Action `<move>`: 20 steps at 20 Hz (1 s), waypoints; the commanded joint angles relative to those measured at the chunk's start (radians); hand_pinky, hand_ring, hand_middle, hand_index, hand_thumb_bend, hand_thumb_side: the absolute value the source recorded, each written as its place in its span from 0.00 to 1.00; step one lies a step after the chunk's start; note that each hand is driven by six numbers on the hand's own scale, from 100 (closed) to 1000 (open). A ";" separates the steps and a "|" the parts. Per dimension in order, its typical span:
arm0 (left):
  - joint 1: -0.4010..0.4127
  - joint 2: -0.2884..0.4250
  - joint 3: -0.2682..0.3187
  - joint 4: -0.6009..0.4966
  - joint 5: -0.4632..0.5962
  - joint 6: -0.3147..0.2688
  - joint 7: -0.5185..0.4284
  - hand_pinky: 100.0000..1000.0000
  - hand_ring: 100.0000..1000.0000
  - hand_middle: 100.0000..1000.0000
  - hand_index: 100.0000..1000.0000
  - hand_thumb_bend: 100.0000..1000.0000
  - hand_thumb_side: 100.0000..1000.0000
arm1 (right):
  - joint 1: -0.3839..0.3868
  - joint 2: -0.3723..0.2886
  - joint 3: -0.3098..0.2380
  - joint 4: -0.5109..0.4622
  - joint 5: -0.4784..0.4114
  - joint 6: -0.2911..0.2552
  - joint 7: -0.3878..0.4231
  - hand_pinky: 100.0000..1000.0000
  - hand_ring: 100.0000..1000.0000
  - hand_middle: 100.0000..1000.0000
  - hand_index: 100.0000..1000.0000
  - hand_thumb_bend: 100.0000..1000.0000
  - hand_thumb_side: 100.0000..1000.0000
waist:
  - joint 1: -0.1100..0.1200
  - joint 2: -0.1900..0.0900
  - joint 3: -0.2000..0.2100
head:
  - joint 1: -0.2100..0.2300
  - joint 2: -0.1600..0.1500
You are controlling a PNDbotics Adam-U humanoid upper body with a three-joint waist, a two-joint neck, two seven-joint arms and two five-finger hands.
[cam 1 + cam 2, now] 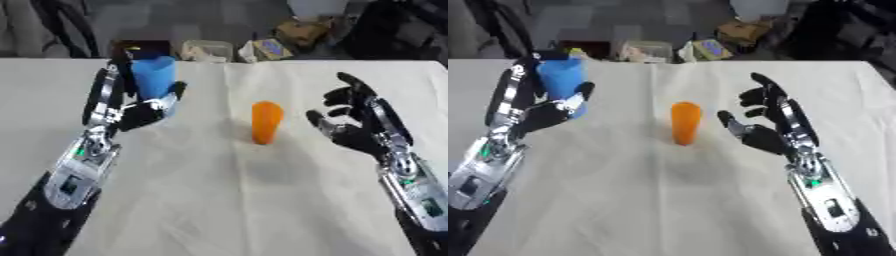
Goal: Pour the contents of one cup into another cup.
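The work surface is a table (224, 200) covered with a cream cloth. 2 cups are present.

The blue cup (155, 77) is held upright in the left hand (140, 112), at the left side of the table toward its far edge. The fingers and thumb of this hand are curled around the cup's lower part; the cup's mouth faces up. The cup's base does not touch the cloth.

The orange cup (266, 122) stands on the cloth near the table's centre, narrower at the bottom, between the 2 hands and apart from both. Its contents cannot be seen.

The right hand (759, 120) is positioned just to the right of the orange cup, with fingers spread and only slightly bent, thumb toward the cup. It holds nothing and does not touch the cup.

Assorted clutter (262, 47) lies on the floor beyond the far table edge.
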 commanded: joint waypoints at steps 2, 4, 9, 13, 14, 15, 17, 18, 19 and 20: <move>0.021 0.042 0.027 -0.101 0.011 0.022 0.013 0.12 0.21 0.20 0.66 0.29 0.00 | -0.040 -0.029 0.022 0.059 0.042 -0.021 0.004 0.60 0.68 0.64 0.96 0.57 0.22 | 0.007 -0.020 0.012 | -0.013 -0.004; 0.043 0.051 0.037 -0.128 0.016 0.028 0.022 0.11 0.21 0.20 0.66 0.29 0.00 | -0.052 -0.026 0.032 0.098 0.064 -0.033 -0.001 0.60 0.68 0.63 0.96 0.57 0.23 | 0.014 -0.021 0.020 | -0.018 -0.002; 0.093 0.062 0.056 -0.170 0.028 0.036 0.040 0.11 0.21 0.20 0.66 0.29 0.00 | -0.085 -0.015 0.046 0.181 0.078 -0.062 -0.019 0.60 0.68 0.63 0.97 0.58 0.25 | 0.027 -0.024 0.040 | -0.030 0.001; 0.113 0.062 0.064 -0.192 0.034 0.038 0.052 0.11 0.21 0.20 0.66 0.29 0.00 | -0.110 -0.009 0.051 0.227 0.086 -0.074 -0.030 0.60 0.68 0.63 0.96 0.57 0.26 | 0.037 -0.025 0.055 | -0.036 -0.001; 0.116 0.060 0.066 -0.197 0.035 0.038 0.053 0.11 0.21 0.20 0.66 0.29 0.00 | -0.116 -0.008 0.052 0.236 0.088 -0.076 -0.032 0.60 0.68 0.63 0.96 0.58 0.25 | 0.040 -0.025 0.058 | -0.037 -0.001; 0.118 0.059 0.067 -0.201 0.036 0.039 0.054 0.11 0.21 0.20 0.66 0.29 0.00 | -0.121 -0.006 0.053 0.244 0.089 -0.078 -0.033 0.60 0.68 0.63 0.96 0.57 0.26 | 0.042 -0.024 0.061 | -0.038 -0.002; 0.122 0.057 0.068 -0.207 0.037 0.040 0.056 0.11 0.21 0.20 0.66 0.29 0.00 | -0.132 -0.001 0.055 0.261 0.092 -0.080 -0.036 0.60 0.68 0.63 0.96 0.57 0.27 | 0.047 -0.023 0.068 | -0.042 -0.002; 0.124 0.056 0.068 -0.209 0.038 0.041 0.057 0.12 0.21 0.20 0.66 0.29 0.00 | -0.137 0.002 0.055 0.269 0.091 -0.081 -0.037 0.60 0.67 0.63 0.96 0.57 0.27 | 0.048 -0.022 0.071 | -0.044 -0.003; 0.126 0.055 0.069 -0.210 0.038 0.042 0.058 0.12 0.21 0.20 0.66 0.29 0.00 | -0.143 0.006 0.056 0.278 0.090 -0.082 -0.037 0.60 0.67 0.63 0.96 0.57 0.27 | 0.050 -0.021 0.074 | -0.046 -0.003; 0.128 0.054 0.069 -0.211 0.039 0.043 0.060 0.11 0.21 0.20 0.66 0.29 0.00 | -0.149 0.009 0.057 0.285 0.091 -0.083 -0.037 0.60 0.67 0.63 0.96 0.57 0.27 | 0.052 -0.021 0.077 | -0.048 -0.003</move>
